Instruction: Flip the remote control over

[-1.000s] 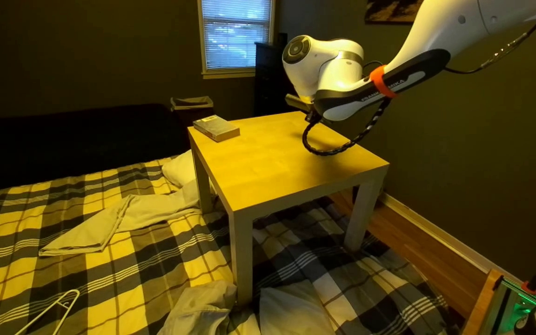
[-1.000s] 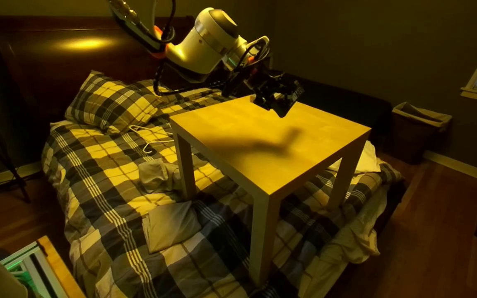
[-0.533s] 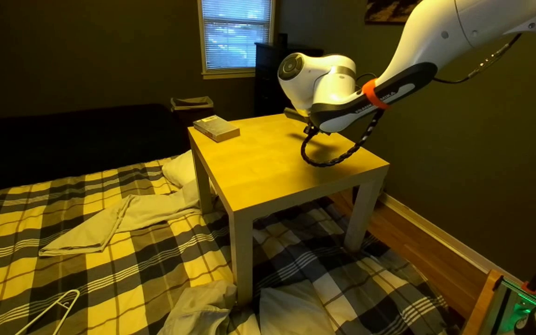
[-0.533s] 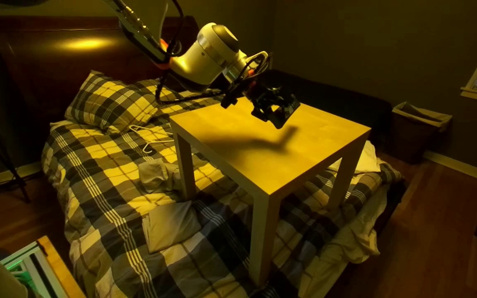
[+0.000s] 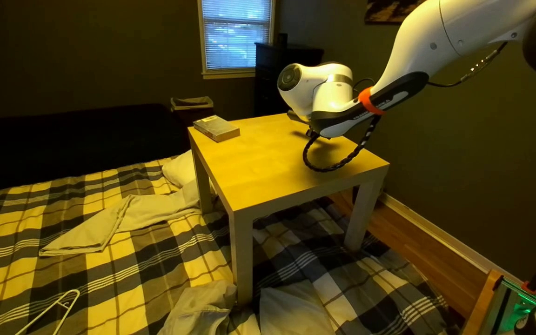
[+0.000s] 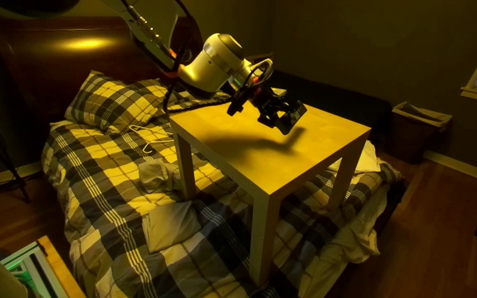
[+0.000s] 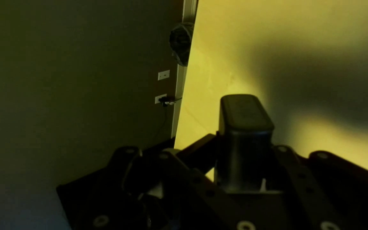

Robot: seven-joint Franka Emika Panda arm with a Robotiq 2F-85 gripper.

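Note:
The remote control (image 7: 245,121) is a slim dark bar held between the fingers of my gripper (image 7: 243,156) in the wrist view. Its end points away from the camera, over the yellow tabletop (image 7: 209,80). In an exterior view the remote (image 6: 295,118) shows as a dark tilted bar at the gripper (image 6: 280,112). It is above the table, with a shadow under it. In an exterior view only one end of the remote (image 5: 297,117) shows; the wrist hides most of the gripper. Which face of the remote is up I cannot tell.
A flat box (image 5: 217,128) lies at a corner of the yellow table (image 5: 268,163); it is mostly hidden behind the gripper in an exterior view (image 6: 279,92). The table stands on a bed with a plaid cover (image 6: 118,186). A wall (image 7: 75,80) is beyond the table edge.
The arm and gripper have moved down toward the tabletop, with the remote control still held. The remote stays tilted above the table. The box has not moved.

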